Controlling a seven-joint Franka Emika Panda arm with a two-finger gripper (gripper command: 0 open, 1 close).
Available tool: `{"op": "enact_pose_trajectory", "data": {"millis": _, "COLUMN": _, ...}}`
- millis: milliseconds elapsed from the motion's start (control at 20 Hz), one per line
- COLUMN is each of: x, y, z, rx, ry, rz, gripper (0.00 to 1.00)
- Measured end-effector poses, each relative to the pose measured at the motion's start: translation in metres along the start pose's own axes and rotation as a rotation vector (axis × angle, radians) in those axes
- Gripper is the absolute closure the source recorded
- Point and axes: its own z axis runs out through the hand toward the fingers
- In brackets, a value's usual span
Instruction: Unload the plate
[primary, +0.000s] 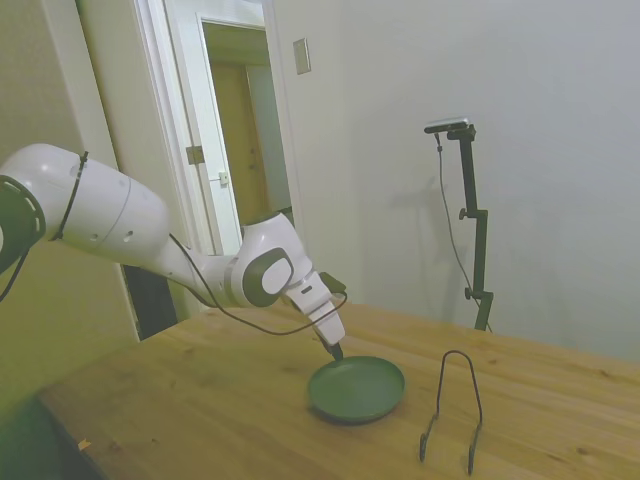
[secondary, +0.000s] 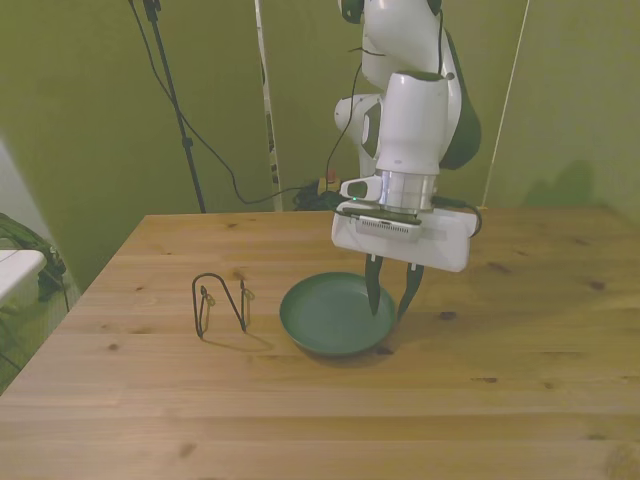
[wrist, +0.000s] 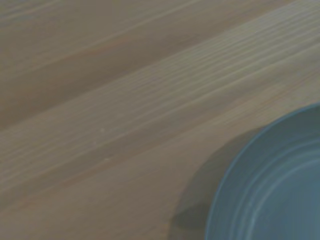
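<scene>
Nearest the front camera, bare wooden worktop (secondary: 320, 420) was seen. Farther back, the dark green plate (secondary: 335, 315) lay flat on it, with a black wire stand (secondary: 220, 305) set upright just beside it, toward the front view's left. At the plate's rim on the front view's right, the pincer (secondary: 391, 297) was held partly open, its fingers straddling the rim.
</scene>
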Motion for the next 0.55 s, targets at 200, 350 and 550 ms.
{"op": "enact_pose_trajectory", "data": {"millis": 200, "x": 0.016, "y": -0.001, "z": -0.054, "rx": 0.002, "ry": -0.023, "rz": -0.009, "gripper": 0.00}}
{"op": "enact_pose_trajectory", "data": {"millis": 350, "x": 0.026, "y": 0.009, "z": -0.105, "rx": -0.010, "ry": -0.035, "rz": -0.044, "gripper": 0.00}}
{"op": "enact_pose_trajectory", "data": {"millis": 550, "x": 0.031, "y": 0.038, "z": -0.161, "rx": -0.043, "ry": -0.055, "rz": -0.113, "gripper": 0.00}}
